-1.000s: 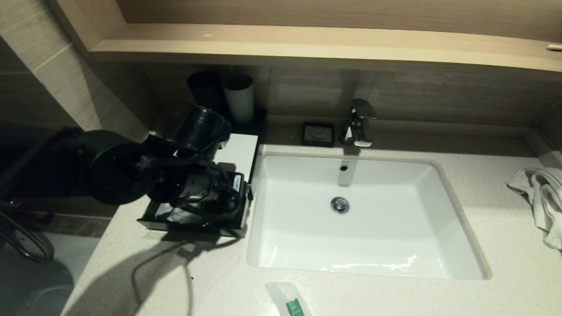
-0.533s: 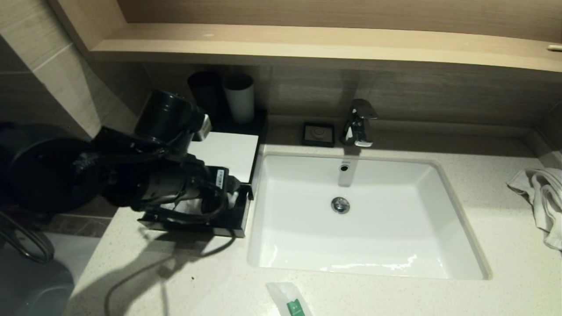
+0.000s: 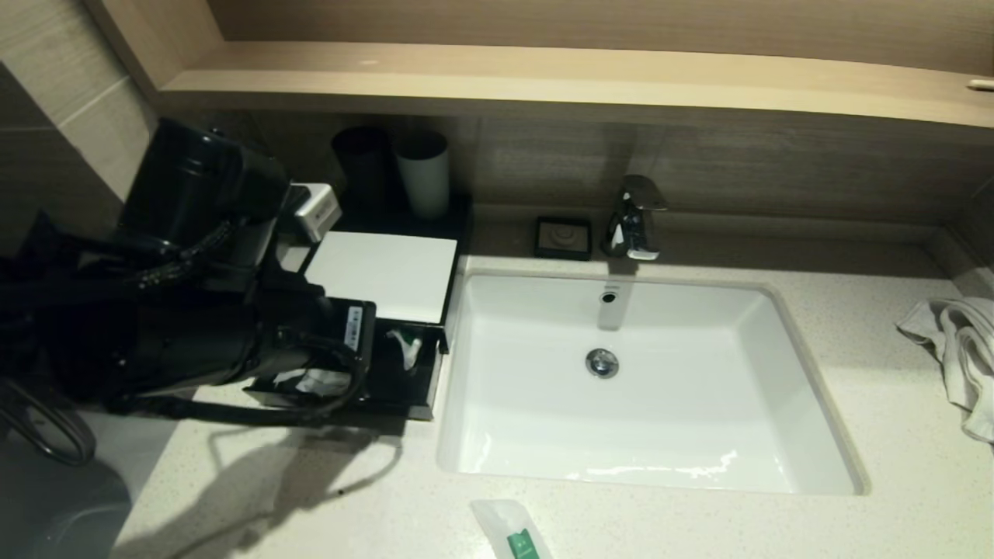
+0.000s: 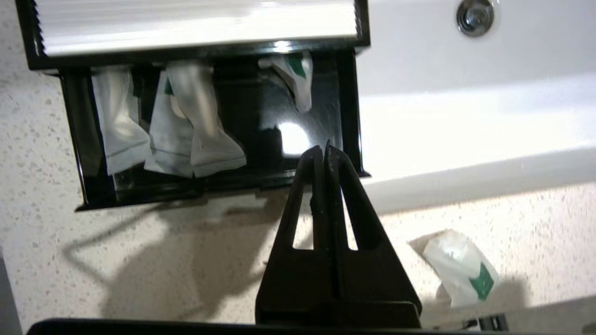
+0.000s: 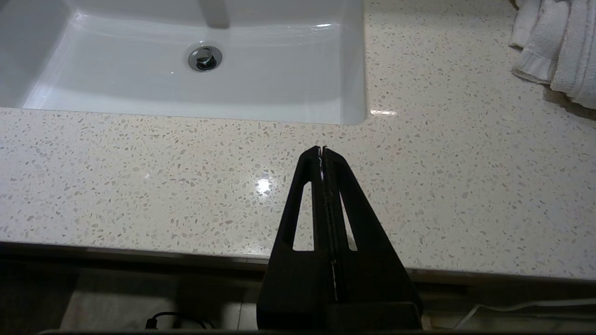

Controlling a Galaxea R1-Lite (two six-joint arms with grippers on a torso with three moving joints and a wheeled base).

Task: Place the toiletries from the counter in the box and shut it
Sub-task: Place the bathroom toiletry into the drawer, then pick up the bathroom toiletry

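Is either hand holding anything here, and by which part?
Nothing. The left hand is shut empty in front of the box; the right hand is shut empty too.

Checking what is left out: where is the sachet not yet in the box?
The sachet lies on the counter before the sink; the left wrist view shows it too.

The counter [image 3: 893,481] carries a sink [image 3: 784,365], the box [image 3: 380,272] left of it, a soap dish [image 3: 562,237], cups [image 3: 423,175] and a towel [image 3: 959,349]. One sachet [image 4: 461,267] lies on bare stone beside the left pincer [image 4: 324,151].
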